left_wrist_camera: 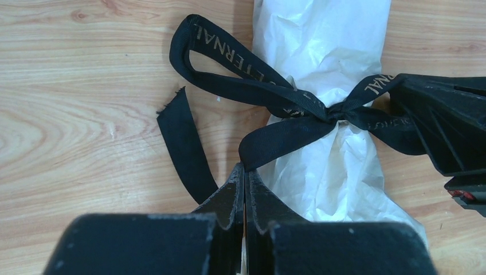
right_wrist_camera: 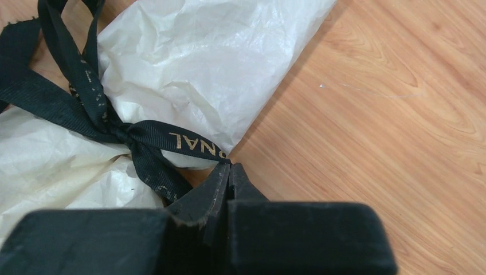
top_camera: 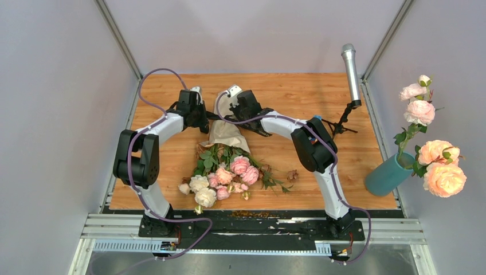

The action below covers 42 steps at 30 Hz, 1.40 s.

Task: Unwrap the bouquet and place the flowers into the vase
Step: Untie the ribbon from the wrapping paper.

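The bouquet (top_camera: 224, 166) lies mid-table, its pink and cream flowers (top_camera: 229, 175) toward the near edge and its tan paper wrap (top_camera: 226, 134) pointing away. A black ribbon (left_wrist_camera: 286, 97) with gold lettering is knotted around the paper (left_wrist_camera: 326, 46). My left gripper (left_wrist_camera: 245, 167) (top_camera: 207, 116) is shut, its tips pinching one ribbon tail left of the wrap. On the wrap's right side my right gripper (right_wrist_camera: 229, 166) (top_camera: 236, 118) is shut on another ribbon tail (right_wrist_camera: 189, 142) beside the paper (right_wrist_camera: 195, 69). The teal vase (top_camera: 388, 175) leans at the table's right edge.
Large peach roses (top_camera: 441, 169) and pink ones (top_camera: 418, 106) stand in the vase. A silver microphone (top_camera: 351, 69) on a black stand is at the back right. Dried brown bits (top_camera: 292, 175) lie near the flowers. Grey walls close in the wooden table (top_camera: 321, 97).
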Each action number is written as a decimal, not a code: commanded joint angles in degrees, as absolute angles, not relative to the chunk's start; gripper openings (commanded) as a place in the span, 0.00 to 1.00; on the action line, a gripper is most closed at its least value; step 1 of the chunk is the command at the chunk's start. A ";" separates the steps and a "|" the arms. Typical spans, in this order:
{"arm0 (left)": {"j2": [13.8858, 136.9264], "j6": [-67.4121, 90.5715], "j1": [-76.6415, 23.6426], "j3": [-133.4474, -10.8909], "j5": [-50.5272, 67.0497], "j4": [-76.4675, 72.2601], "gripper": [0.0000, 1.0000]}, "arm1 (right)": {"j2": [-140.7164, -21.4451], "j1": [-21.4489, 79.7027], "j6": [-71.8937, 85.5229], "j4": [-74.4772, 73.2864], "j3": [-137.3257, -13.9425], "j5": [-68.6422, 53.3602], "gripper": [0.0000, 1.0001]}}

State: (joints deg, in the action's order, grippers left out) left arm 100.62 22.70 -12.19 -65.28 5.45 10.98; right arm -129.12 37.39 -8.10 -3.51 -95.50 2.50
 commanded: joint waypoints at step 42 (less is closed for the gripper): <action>99.98 26.46 -6.41 -62.31 6.33 8.20 0.00 | -123.88 36.08 -5.12 -2.66 -93.47 11.47 0.00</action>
State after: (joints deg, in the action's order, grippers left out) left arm 101.38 26.09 -8.21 -62.89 7.68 9.37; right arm -127.39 37.63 -5.80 -3.11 -94.21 7.97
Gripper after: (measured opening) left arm 0.006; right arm 0.010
